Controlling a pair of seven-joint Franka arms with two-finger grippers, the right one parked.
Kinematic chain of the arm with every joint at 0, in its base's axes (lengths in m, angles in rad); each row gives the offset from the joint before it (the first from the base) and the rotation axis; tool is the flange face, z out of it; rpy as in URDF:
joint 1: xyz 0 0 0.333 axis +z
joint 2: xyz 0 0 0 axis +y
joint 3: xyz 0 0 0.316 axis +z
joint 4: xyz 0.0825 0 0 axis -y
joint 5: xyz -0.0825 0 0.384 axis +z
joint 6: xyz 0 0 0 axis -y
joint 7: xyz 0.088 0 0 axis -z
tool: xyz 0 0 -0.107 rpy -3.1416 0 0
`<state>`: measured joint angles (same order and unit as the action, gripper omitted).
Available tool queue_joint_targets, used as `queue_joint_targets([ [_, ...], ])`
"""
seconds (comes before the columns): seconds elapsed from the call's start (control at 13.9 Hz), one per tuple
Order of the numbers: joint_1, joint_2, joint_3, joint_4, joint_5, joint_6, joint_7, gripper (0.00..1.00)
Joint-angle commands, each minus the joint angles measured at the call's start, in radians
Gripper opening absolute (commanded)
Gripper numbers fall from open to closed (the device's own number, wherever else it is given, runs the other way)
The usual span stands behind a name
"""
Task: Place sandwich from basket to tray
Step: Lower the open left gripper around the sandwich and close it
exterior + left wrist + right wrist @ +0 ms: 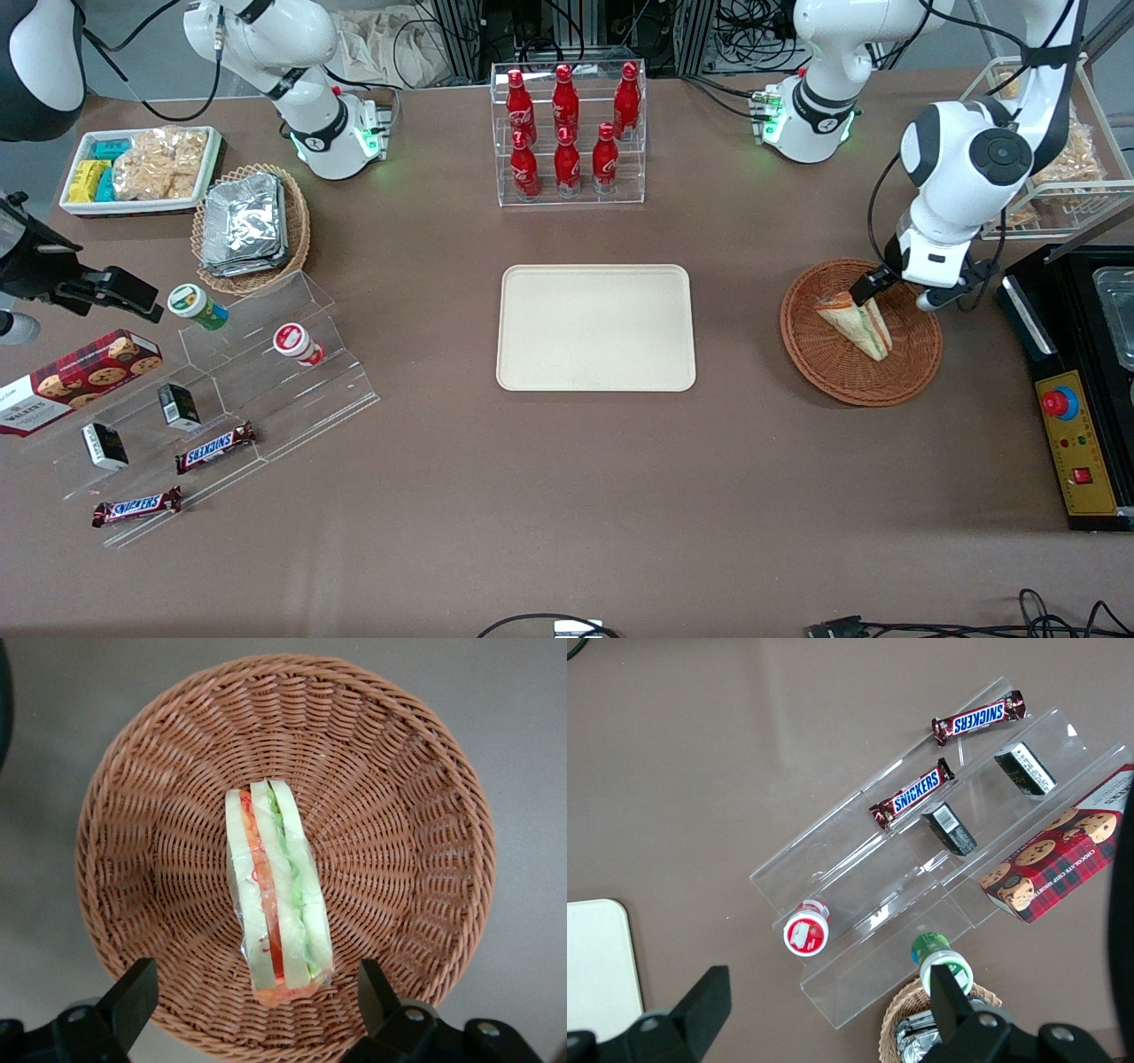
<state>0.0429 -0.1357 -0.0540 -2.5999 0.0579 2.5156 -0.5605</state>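
Front view: my left arm's gripper (895, 291) hangs over the round reddish-brown wicker basket (833, 372), where the triangular pale-bread sandwich (858, 324) lies; the cream rectangular tray (595, 327) sits well apart on the brown table (567, 496).

Left wrist view: the gripper (252, 1005) stands wide open, fingers (133, 997) flanking the sandwich (276, 895) above the basket (416, 859). Risk, in my judgement: the wrap slipping, or the fingers catching the weave.

The claw (895, 294) covers part of the basket's (833, 372) rim.
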Motion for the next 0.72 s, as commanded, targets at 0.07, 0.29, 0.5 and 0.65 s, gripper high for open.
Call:
queue_joint_targets([
  [0.07, 0.005, 0.065, -0.01, -0.014, -0.001, 0.095, -0.044, 1.0],
  [0.29, 0.005, 0.109, -0.01, -0.022, -0.001, 0.161, -0.045, 1.0],
  [0.5, 0.005, 0.148, -0.009, -0.026, -0.001, 0.212, -0.056, 1.0],
  [0.65, 0.003, 0.159, -0.01, -0.026, -0.001, 0.215, -0.059, 0.95],
])
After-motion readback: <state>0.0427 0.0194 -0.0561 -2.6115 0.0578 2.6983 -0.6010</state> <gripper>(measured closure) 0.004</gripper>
